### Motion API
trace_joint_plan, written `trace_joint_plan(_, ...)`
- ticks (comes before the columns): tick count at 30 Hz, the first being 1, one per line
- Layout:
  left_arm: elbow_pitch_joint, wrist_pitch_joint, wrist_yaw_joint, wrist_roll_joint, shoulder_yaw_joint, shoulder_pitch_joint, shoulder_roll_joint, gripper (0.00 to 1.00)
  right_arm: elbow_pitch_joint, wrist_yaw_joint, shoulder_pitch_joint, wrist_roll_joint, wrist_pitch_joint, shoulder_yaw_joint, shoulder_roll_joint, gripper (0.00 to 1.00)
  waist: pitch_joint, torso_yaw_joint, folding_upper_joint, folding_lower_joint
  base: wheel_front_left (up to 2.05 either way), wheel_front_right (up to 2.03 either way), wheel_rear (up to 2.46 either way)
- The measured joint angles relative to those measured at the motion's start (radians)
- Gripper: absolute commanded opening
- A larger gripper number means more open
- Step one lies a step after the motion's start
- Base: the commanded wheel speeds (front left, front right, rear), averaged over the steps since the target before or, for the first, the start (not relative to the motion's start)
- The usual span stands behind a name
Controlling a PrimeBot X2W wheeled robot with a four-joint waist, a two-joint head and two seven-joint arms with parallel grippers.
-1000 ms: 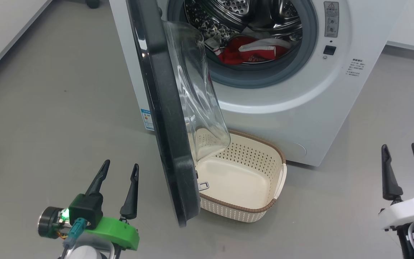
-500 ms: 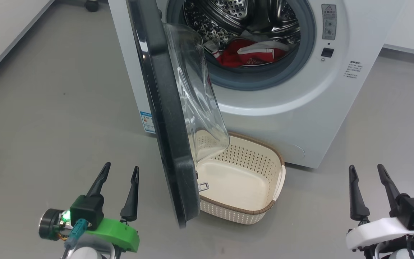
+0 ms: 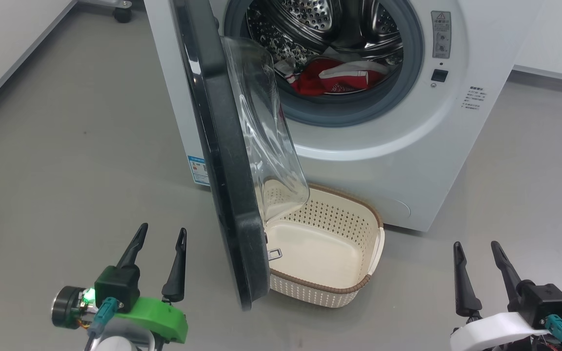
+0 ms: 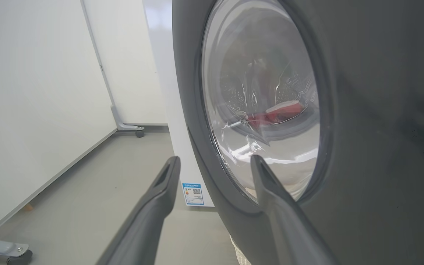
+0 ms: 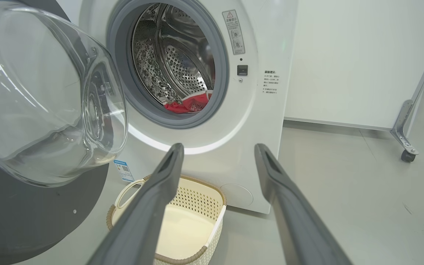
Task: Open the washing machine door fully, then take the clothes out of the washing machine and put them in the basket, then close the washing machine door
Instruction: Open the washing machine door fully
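The left gripper [image 3: 163, 228] is spread wide and holds nothing, low on the outer side of the door [image 3: 222, 161]; the right gripper [image 3: 475, 243] is just as spread and empty, out on the bare floor [image 3: 66, 146] to the right of the basket [image 3: 310, 294]. The door stands swung out, roughly square to the front of the washing machine [image 3: 383, 161], with its lower edge hanging over the left end of the basket. It will probably handle as a stiff, fairly heavy hinged slab: the glossy black rim looks slippery, so a flat push on the rim's outer face seems safer than pinching it, and the bulging glass bowl [image 3: 266, 126] is best left alone. The clothes [image 3: 330, 80] lie in a red and white heap at the bottom of the drum [image 3: 320, 19], just behind the grey rubber seal [image 3: 349, 109]. They look soft, light and limp, so they should bunch up readily between the fingers, yet may trail and catch on the seal when lifted out. A raised fold on top of the heap seems the best place to pinch. The basket, touching the foot of the machine, is empty and probably light enough to slide if knocked.
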Motion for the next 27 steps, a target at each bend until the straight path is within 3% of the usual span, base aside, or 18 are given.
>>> trace_joint_plan(16, 0.017, 0.0, 0.01, 0.0, 0.006, 0.0, 0.0, 1.0, -0.002, 0.012, 0.01, -0.027, 0.0, 0.006, 0.024, 1.0, -0.002, -0.008, 0.0, 0.0, 0.0, 0.0, 0.0)
trace_joint_plan(17, 0.018, 0.0, 0.01, 0.0, 0.006, 0.0, 0.0, 0.95, -0.002, 0.012, 0.011, -0.028, 0.0, 0.005, 0.025, 1.0, -0.002, -0.008, 0.0, 0.0, 0.0, 0.0, 0.0)
trace_joint_plan(18, 0.019, 0.0, 0.01, 0.0, 0.006, 0.0, 0.0, 0.51, -0.002, 0.012, 0.012, -0.028, 0.0, 0.005, 0.025, 1.0, -0.002, -0.008, 0.0, 0.0, 0.0, 0.0, 0.0)
trace_joint_plan(19, 0.02, 0.0, 0.01, 0.0, 0.006, 0.0, 0.0, 0.22, -0.001, 0.013, 0.013, -0.028, 0.0, 0.004, 0.026, 1.0, -0.002, -0.008, 0.0, 0.0, 0.0, 0.0, 0.0)
trace_joint_plan(20, 0.022, 0.0, 0.013, 0.0, 0.006, 0.0, 0.0, 0.0, -0.001, 0.014, 0.015, -0.031, 0.0, 0.004, 0.026, 1.0, -0.002, -0.008, 0.0, 0.0, 0.0, 0.0, 0.0)
trace_joint_plan(27, 0.026, 0.0, 0.022, 0.001, 0.011, 0.0, 0.0, 0.0, -0.001, 0.021, 0.017, -0.047, 0.0, -0.003, 0.032, 1.0, -0.003, -0.009, 0.0, 0.0, 0.0, 0.0, 0.0)
